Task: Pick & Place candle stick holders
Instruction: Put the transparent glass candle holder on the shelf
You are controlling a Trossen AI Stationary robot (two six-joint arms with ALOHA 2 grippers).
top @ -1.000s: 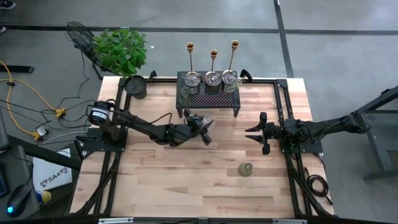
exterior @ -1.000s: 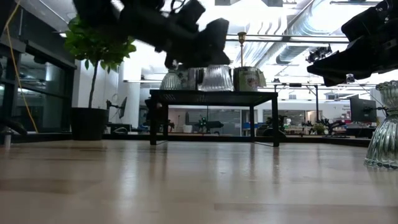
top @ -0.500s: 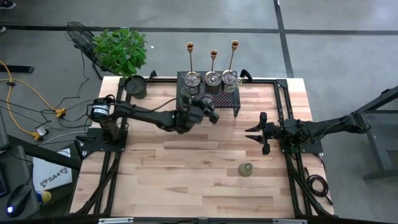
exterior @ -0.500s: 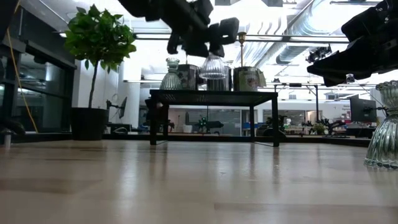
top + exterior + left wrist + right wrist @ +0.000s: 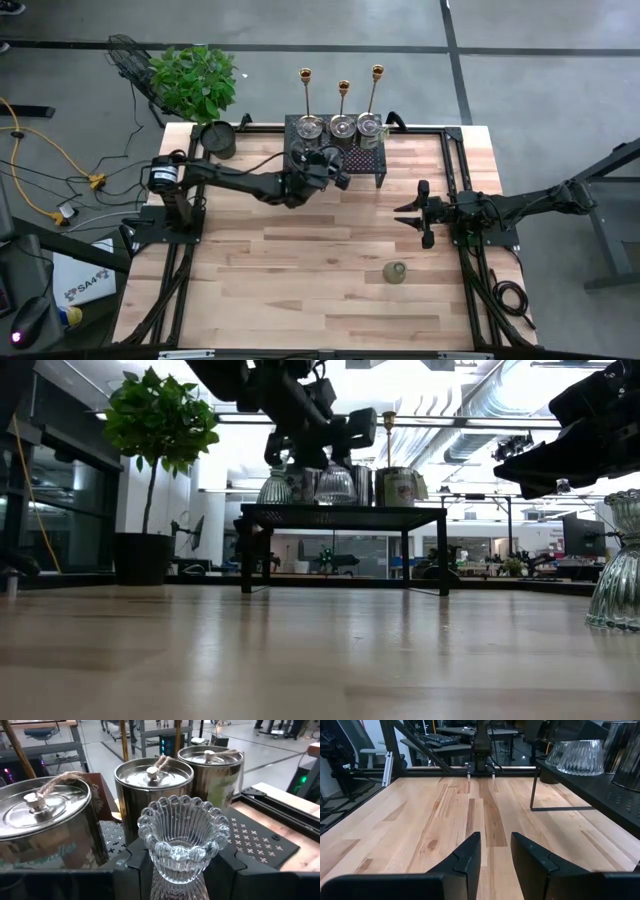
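My left gripper [image 5: 325,163] is shut on a clear fluted glass candle stick holder [image 5: 182,832] over the front of the black mesh rack [image 5: 365,160]. Whether the holder's foot touches the rack I cannot tell. Three silvery tins [image 5: 342,126] stand on the rack, and a second glass holder [image 5: 297,152] stands on its left part. Three gold candlesticks [image 5: 343,88] stand behind the rack. A third glass holder [image 5: 395,272] stands on the table at the near right. My right gripper [image 5: 420,213] waits open at the right, holding nothing. My left gripper pinches the glass holder at its narrow waist [image 5: 172,866], below the scalloped cup, between its two fingers [image 5: 134,862]. The fingers come nearly level from the table's near side. The holder stands upright in the hold, cup up, its wide foot below the fingers.
A round black pot [image 5: 218,140] sits at the table's far left corner, with a leafy plant [image 5: 195,80] growing in it. Black frame rails [image 5: 455,160] run along the table's sides. Bare wood [image 5: 300,270] lies between the rack and the near edge.
My left gripper has carried the glass holder toward the table's far edge, from above the bare wood to over the rack's front. It rose on the way, then sank a little, and its wrist has turned. The holder has stayed upright.
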